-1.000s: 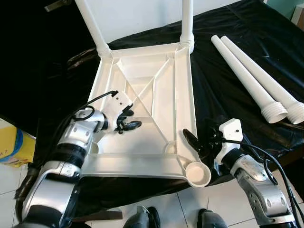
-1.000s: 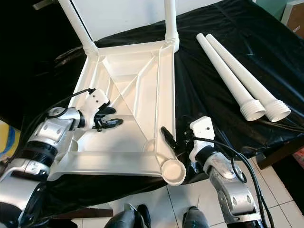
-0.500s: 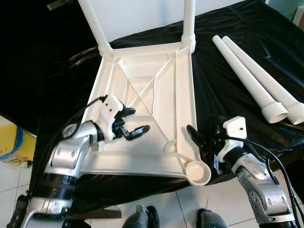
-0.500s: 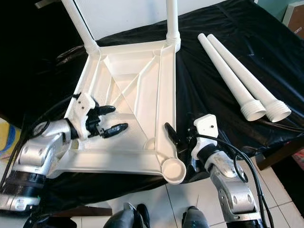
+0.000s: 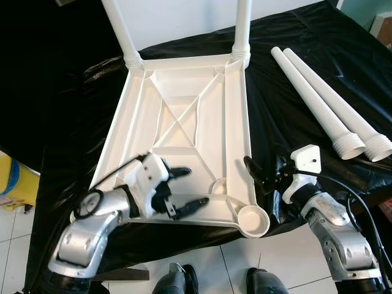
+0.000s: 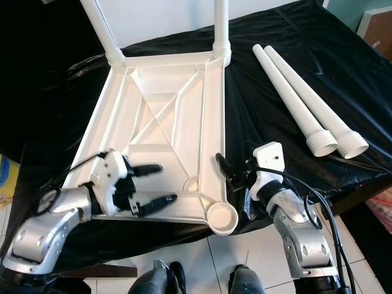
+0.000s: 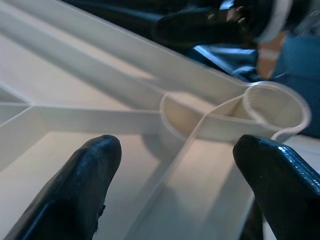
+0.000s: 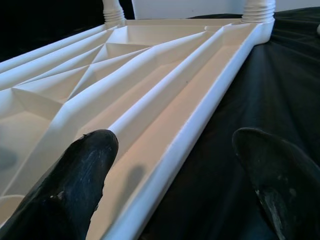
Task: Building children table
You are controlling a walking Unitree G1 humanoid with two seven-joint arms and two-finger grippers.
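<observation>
Inverted white tabletop [image 5: 190,116], two legs fitted, on black-covered bench [image 5: 294,37]. Two loose legs [image 5: 327,104] beside. Left claw [image 5: 184,187] and right claw [image 5: 260,177] both spread, empty, at near edge.

Silver jointed arms, white wrist housings, looping black cables (glossy), long black fingers [image 7: 75,200].

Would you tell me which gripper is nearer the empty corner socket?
Right. The right gripper sits just beside the socket, straddling the tabletop's edge; the left gripper hovers open over the tabletop, farther along its near edge.
</observation>
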